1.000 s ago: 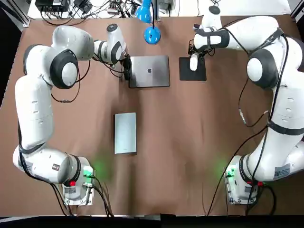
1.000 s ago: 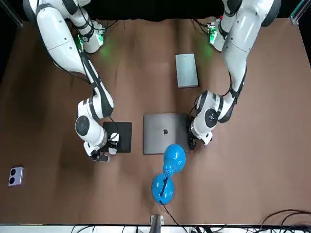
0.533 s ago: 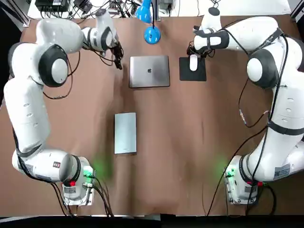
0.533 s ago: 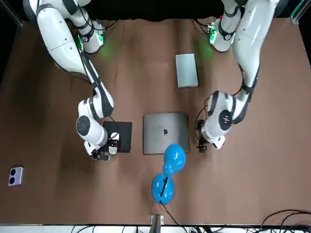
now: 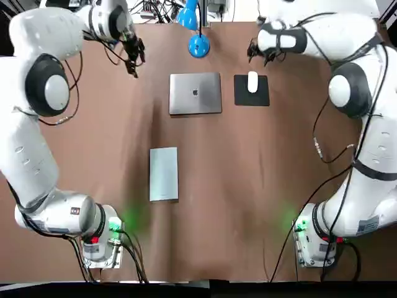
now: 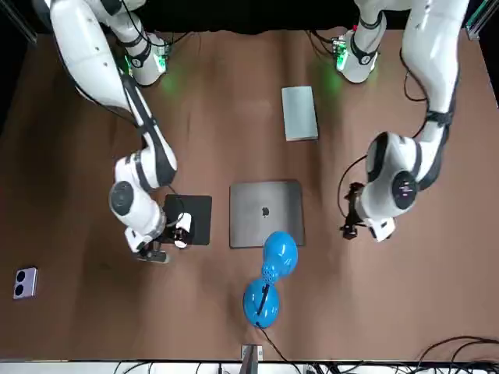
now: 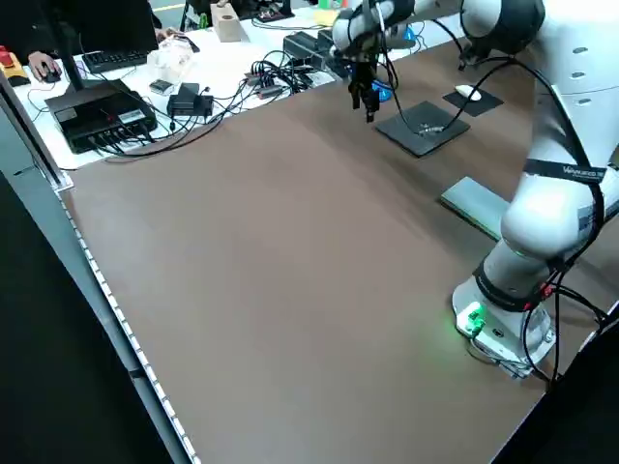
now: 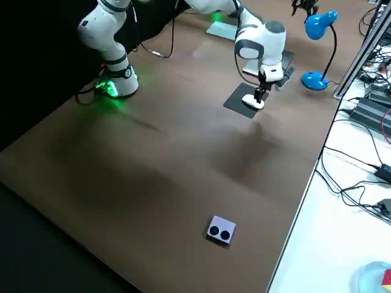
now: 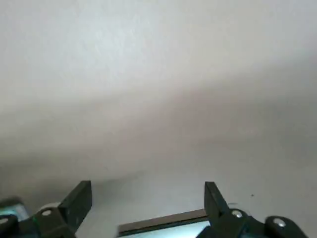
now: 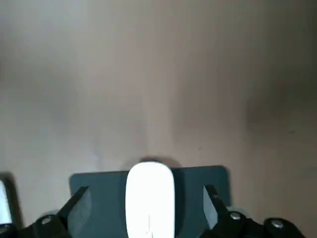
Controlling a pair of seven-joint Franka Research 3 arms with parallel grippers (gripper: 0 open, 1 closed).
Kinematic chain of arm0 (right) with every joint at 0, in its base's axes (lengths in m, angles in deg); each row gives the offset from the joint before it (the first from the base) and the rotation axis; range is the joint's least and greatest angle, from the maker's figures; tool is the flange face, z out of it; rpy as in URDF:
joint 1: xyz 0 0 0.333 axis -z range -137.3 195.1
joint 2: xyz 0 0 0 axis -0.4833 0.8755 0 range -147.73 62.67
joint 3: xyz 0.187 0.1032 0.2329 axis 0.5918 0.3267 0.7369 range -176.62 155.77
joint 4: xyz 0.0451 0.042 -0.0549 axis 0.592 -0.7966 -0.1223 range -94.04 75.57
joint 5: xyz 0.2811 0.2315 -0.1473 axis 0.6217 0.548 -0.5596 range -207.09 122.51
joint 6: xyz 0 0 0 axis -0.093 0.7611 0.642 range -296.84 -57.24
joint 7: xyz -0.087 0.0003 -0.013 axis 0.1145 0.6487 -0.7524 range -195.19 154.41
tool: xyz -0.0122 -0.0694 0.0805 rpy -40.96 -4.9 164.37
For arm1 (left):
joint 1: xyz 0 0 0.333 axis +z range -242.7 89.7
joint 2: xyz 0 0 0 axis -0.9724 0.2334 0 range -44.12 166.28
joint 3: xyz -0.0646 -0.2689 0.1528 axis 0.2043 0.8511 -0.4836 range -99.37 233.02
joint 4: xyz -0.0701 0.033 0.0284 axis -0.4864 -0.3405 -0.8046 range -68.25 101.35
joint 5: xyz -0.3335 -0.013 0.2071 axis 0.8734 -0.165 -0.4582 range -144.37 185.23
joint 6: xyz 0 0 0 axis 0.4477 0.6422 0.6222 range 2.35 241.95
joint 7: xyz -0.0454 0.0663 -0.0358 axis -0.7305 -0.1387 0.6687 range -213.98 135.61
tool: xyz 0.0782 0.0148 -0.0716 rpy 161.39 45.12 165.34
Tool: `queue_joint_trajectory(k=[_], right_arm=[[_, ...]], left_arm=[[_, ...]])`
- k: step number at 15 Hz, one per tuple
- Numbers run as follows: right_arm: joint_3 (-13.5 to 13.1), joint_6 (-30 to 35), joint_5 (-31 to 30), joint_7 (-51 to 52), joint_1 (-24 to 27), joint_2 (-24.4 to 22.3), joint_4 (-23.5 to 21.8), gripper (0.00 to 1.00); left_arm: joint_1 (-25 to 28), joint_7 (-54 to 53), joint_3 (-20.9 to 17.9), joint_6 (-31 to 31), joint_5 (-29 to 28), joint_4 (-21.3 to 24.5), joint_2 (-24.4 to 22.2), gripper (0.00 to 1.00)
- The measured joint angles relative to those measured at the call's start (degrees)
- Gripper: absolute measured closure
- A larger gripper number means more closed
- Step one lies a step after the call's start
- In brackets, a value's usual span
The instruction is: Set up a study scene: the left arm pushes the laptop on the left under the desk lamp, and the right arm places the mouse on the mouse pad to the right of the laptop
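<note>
The closed grey laptop [image 5: 195,93] lies on the brown table just in front of the blue desk lamp [image 5: 198,45], whose head [image 6: 279,253] hangs over its far edge. To its right the white mouse [image 5: 252,81] rests on the black mouse pad [image 5: 251,96]. My left gripper [image 5: 133,57] hovers open, off to the left of the laptop and farther back, holding nothing. My right gripper [image 5: 257,53] is open above the table just beyond the pad. In the right wrist view the mouse [image 10: 150,196] lies free between the spread fingers [image 10: 218,206].
A flat grey book-like slab [image 5: 164,174] lies mid-table, nearer the arm bases. A small two-lens device [image 6: 25,283] sits far out on the robot's right side. Cables and electronics [image 7: 106,106] crowd the white bench beyond the table's far edge.
The left gripper has drawn back from the laptop's left edge, up and to the far left. The right gripper has let go of the mouse and lifted away beyond the pad.
</note>
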Motion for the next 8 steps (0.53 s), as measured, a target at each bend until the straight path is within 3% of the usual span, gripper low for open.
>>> queue_joint_trajectory(k=[4,8], right_arm=[[-0.12,4.15,-0.01,1.07,4.73,-6.86,0.45,0.0],[-0.2,4.88,-0.02,11.21,9.6,-11.42,0.55,0.0]], left_arm=[[3.35,-17.54,-0.01,-5.83,-0.12,-0.42,-4.54,0.0],[6.15,-36.15,-0.06,-8.38,-0.32,-0.43,-7.87,0.0]])
